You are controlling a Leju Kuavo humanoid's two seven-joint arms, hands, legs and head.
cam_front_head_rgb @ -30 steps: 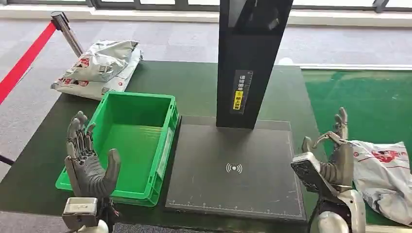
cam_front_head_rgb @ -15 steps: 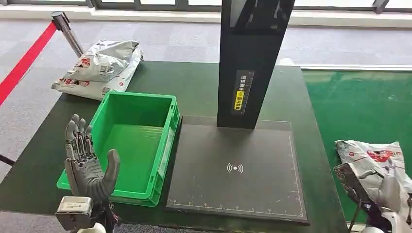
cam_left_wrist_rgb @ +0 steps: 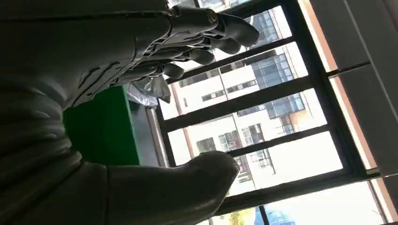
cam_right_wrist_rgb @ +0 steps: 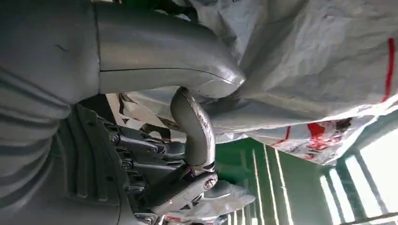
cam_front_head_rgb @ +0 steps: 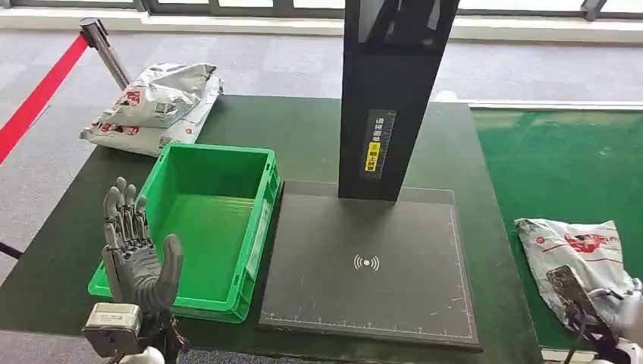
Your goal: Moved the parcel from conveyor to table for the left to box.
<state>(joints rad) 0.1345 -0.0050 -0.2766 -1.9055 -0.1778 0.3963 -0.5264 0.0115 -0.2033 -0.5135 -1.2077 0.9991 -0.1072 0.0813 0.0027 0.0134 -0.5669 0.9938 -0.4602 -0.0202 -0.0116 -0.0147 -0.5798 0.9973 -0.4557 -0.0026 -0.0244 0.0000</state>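
From the head view, the parcel (cam_front_head_rgb: 580, 254) lies on the green conveyor (cam_front_head_rgb: 561, 159), right of the counter (cam_front_head_rgb: 311, 136). The left robot hand (cam_front_head_rgb: 136, 246) is raised beside the green box (cam_front_head_rgb: 208, 220), fingers spread, holding nothing.

The left wrist view confirms that.

In the right wrist view, the right robot hand (cam_right_wrist_rgb: 187, 140) curls against the crinkled bag (grip uncertain). It looks soft, light and slippery; gather a fold.
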